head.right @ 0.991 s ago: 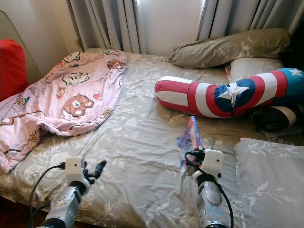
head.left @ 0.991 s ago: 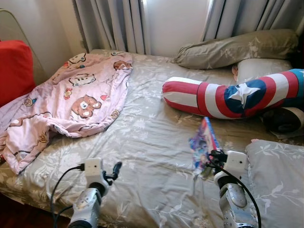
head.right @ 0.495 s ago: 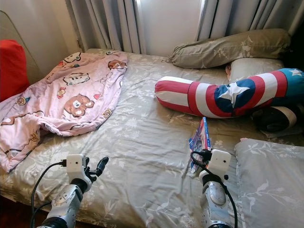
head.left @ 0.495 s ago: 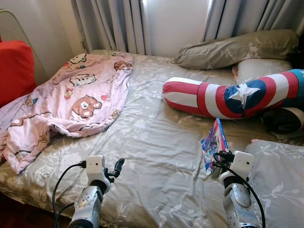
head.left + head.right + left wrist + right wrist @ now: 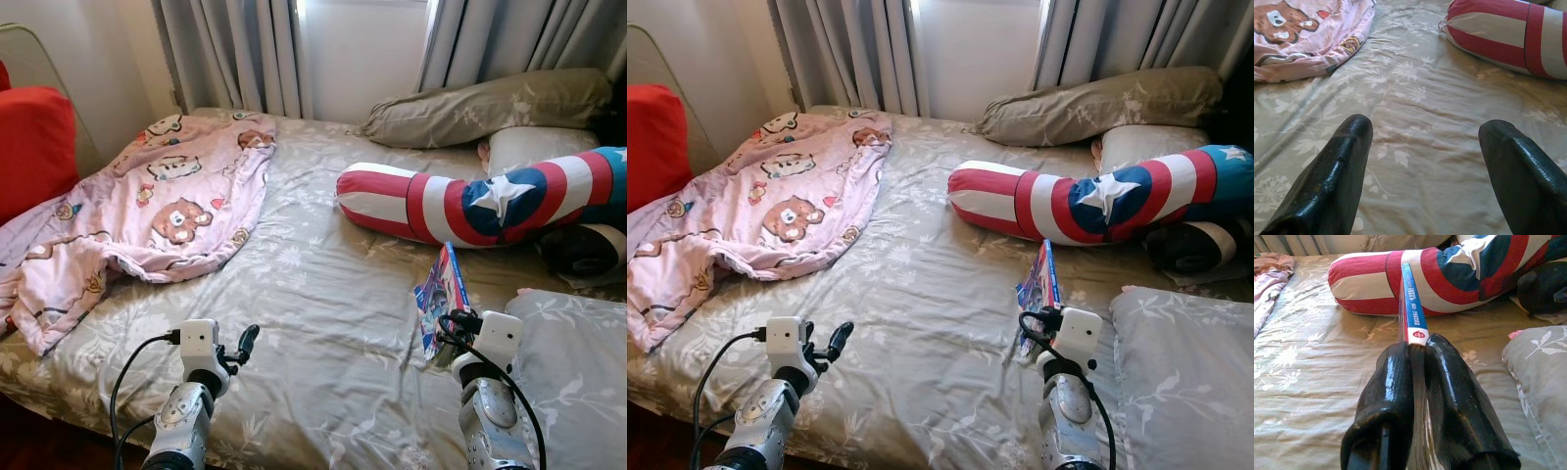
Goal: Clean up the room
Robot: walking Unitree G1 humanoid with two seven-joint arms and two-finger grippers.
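Pinching the thin, light, floppy book near its spine, low right, the right gripper is clamped tight; the left gripper hangs open.

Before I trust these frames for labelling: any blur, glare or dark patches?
Eye views: sharp, window bright behind the curtains, the far right edge beside the striped bolster in shadow. Left wrist view: bedsheet crisp, left gripper fingers soft. Right wrist view: right gripper glossy with highlights, book spine legible.
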